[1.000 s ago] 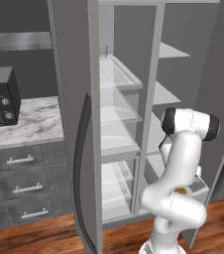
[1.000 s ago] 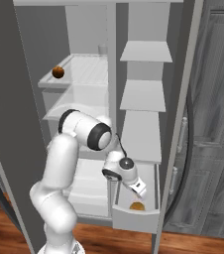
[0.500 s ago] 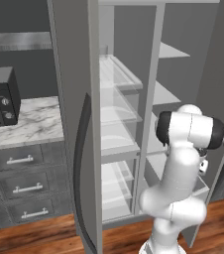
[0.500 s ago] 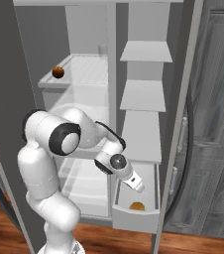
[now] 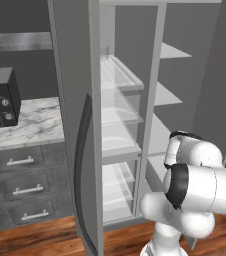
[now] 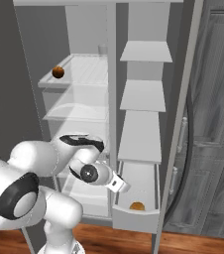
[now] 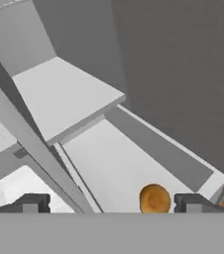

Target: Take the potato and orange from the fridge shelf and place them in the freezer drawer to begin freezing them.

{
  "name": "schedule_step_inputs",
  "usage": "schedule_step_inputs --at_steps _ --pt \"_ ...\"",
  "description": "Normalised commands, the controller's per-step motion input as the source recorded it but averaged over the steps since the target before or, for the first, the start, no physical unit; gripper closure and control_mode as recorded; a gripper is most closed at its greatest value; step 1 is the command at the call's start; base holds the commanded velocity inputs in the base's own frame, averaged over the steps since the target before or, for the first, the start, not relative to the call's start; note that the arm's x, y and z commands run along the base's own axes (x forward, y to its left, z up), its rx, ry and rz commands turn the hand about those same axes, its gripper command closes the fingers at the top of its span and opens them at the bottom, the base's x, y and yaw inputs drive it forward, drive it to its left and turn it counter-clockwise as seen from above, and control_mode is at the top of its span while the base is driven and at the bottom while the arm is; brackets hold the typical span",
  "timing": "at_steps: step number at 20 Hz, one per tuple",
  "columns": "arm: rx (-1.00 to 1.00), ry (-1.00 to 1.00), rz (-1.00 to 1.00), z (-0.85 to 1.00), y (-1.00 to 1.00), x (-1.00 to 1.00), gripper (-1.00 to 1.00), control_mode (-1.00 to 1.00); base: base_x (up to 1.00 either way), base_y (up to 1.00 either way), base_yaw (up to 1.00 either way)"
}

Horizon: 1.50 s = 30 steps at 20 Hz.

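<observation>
Now potato (image 6: 137,206) lies in freezer drawer (image 6: 135,220); orange (image 6: 58,72) on shelf (image 6: 84,74).

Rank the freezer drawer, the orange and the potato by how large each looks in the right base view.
1. freezer drawer, by far the largest.
2-3. orange and potato: they look about alike, and the orange sits farther from the camera, so no ranking between them.

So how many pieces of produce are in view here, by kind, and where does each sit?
orange: 1, on the upper fridge shelf
potato: 1, in the freezer drawer
Total: 2
</observation>
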Motion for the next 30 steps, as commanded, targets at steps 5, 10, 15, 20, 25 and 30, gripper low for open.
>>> schedule_step_inputs --at_steps 5,10,15,20,25,30 --pt "-0.01 -0.05 0.01 0.81 0.06 -0.18 -1.00 -1.00 0.00 0.00 0.00" --pt "0.00 0.00 0.00 0.00 0.00 0.00 -1.00 -1.00 0.00 0.00 0.00" --pt "0.00 0.00 0.00 0.41 0.00 -0.01 -1.00 -1.00 0.00 0.00 0.00" --pt "0.00 0.00 0.00 0.83 0.00 -0.03 -1.00 -1.00 0.00 0.00 0.00" --pt "0.00 0.00 0.00 0.99 0.00 -0.12 -1.00 -1.00 0.00 0.00 0.00" --pt "0.00 0.00 0.00 1.00 0.00 -0.17 -1.00 -1.00 0.00 0.00 0.00"
